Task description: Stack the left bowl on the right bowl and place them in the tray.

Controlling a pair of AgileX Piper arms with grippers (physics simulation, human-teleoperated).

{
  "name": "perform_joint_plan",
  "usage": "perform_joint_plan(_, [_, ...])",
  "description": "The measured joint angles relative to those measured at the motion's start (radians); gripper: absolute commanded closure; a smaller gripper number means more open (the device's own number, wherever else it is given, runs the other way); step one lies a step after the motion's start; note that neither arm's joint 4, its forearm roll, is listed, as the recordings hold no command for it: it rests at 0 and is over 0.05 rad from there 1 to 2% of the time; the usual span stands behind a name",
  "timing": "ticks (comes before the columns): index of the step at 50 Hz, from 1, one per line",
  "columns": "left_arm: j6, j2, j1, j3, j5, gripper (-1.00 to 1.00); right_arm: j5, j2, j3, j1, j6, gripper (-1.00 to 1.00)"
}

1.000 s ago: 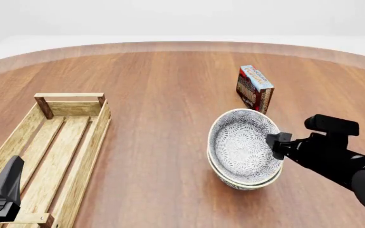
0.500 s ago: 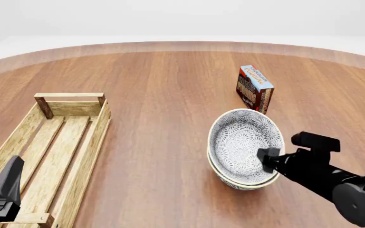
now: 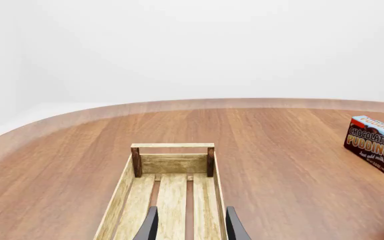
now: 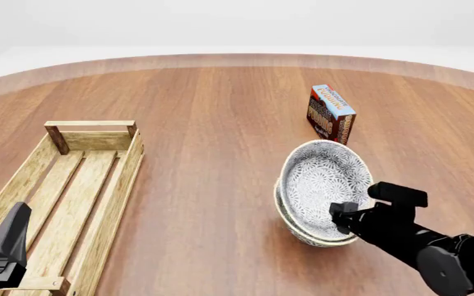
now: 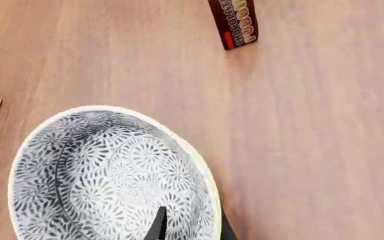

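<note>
Two bowls (image 4: 323, 188): nested, tilted; lower one mostly hidden.
Right gripper (image 5: 188, 227): jaws pinching the bowls' rim, tips in view.
Left gripper (image 3: 190, 230): jaws spread over the tray (image 3: 172, 162), mostly out of frame.

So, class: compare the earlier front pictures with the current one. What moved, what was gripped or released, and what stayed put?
The right gripper slid along the stacked bowls' rim toward the camera; one finger sits inside the rim, one outside. The bowls shifted slightly right and tilted. Nothing was released. The tray, pudding box and left gripper stayed as they were.
</note>
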Motion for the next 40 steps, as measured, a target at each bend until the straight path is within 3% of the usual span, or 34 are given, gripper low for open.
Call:
perform_joint_plan(16, [0.000,0.000,0.000,0.000,0.000,-1.00,0.031,-0.031,-0.016,0.003,-0.009,1.00])
perform_joint_plan(40, [0.000,0.000,0.000,0.000,0.000,-1.00,0.326,-0.319,-0.122,-0.055,-0.042,1.00])
